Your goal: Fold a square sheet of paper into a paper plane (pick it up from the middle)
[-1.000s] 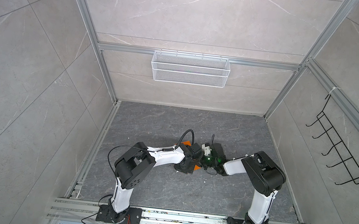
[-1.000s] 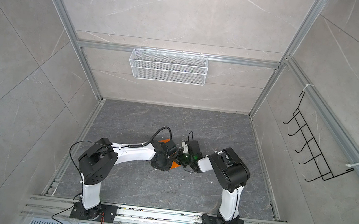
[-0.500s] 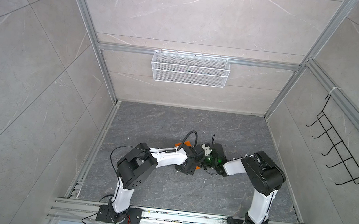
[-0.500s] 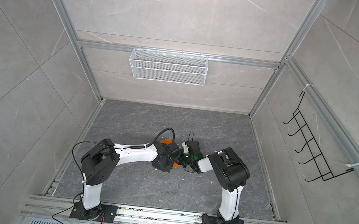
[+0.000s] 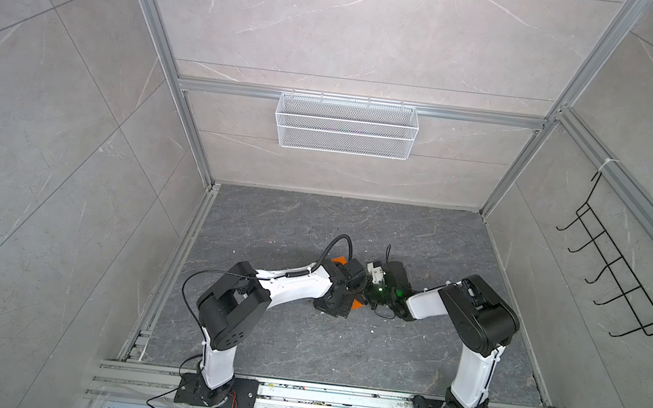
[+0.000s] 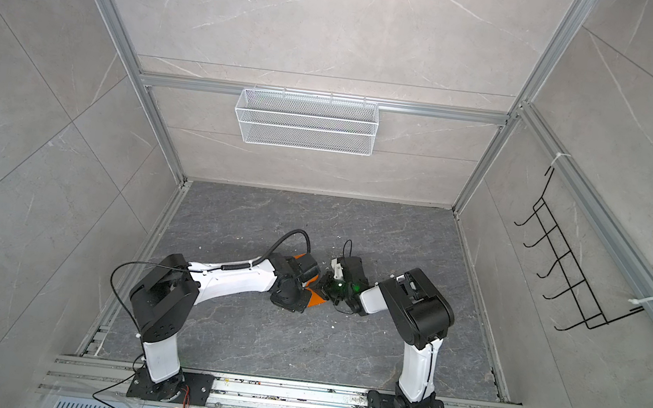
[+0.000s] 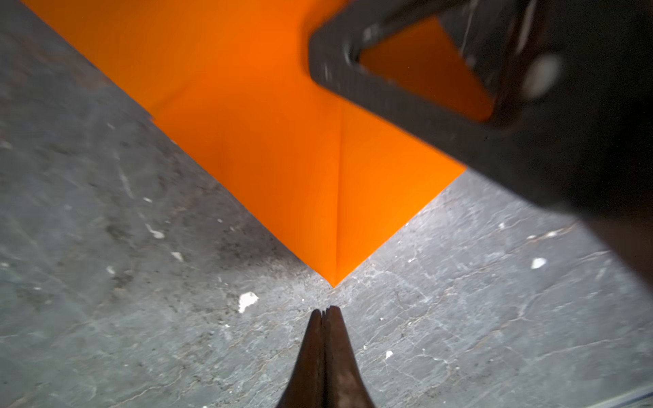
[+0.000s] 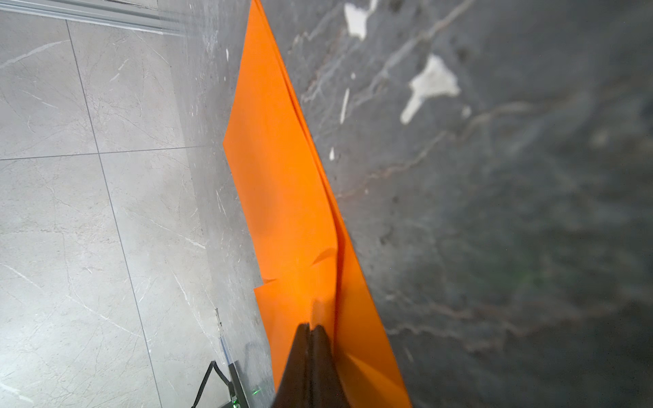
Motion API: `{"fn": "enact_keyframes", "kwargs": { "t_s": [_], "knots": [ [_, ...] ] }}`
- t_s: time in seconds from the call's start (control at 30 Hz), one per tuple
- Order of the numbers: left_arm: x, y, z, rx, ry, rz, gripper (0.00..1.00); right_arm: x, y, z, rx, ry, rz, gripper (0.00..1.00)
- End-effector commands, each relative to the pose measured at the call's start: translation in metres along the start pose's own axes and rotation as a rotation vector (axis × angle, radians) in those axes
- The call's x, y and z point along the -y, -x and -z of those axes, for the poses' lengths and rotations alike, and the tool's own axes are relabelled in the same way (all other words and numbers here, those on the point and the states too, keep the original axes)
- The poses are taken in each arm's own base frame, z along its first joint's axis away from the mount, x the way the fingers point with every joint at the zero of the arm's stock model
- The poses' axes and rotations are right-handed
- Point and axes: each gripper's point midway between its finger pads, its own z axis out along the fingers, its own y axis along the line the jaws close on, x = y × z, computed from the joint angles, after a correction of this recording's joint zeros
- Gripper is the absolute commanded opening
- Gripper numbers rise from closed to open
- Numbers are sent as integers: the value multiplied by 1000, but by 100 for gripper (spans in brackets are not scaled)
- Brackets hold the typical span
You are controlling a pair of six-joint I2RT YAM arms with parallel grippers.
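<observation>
In both top views you get only slivers of the paper (image 5: 357, 304) (image 6: 316, 296); the left arm (image 5: 342, 286) and the right arm (image 5: 390, 290) cover the rest. In the left wrist view the paper runs off the frame, and a blurred black bracket (image 7: 406, 102) overlaps it. In the right wrist view the paper is cut off at both ends. There you cannot tell whether the right gripper (image 8: 313, 328) pinches a layer or merely presses on it.

Sheet of paper (image 7: 282, 141) lies on the floor (image 5: 300, 344), roughly centre. Left gripper (image 7: 327, 311) sits just short of the sheet's corner, apart from it. Right gripper (image 8: 311, 326) reaches over the sheet from the right. 1 wire basket (image 5: 346, 125) on back wall, 1 hook rack (image 5: 617, 284) on right wall.
</observation>
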Motion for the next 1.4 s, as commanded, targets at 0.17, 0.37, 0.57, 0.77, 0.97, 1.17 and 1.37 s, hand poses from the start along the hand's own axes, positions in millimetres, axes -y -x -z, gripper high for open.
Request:
{"fn": "enact_keyframes", "kwargs": {
  "t_s": [0.17,0.37,0.57,0.77,0.97,1.17,1.37],
  "knots": [
    [13,30,-3,62,-97,94,0,55,-7,3,17,-169,-104,2],
    [11,25,-19,15,-82,101,0,56,-8,2,13,-170,-106,2],
    [-3,11,-28,-33,-15,106,0,53,-7,3,15,-163,-95,2],
    [-12,0,-34,-54,0,126,0,18,5,10,0,-67,47,3],
    [-15,-6,-42,-59,-75,177,0,-16,0,20,-63,30,218,4],
    [-17,-11,-48,-71,-119,208,0,-19,-23,14,-134,55,243,3],
    [-19,-14,-50,-77,-111,212,0,-15,-40,4,-181,45,252,2]
  ]
}}
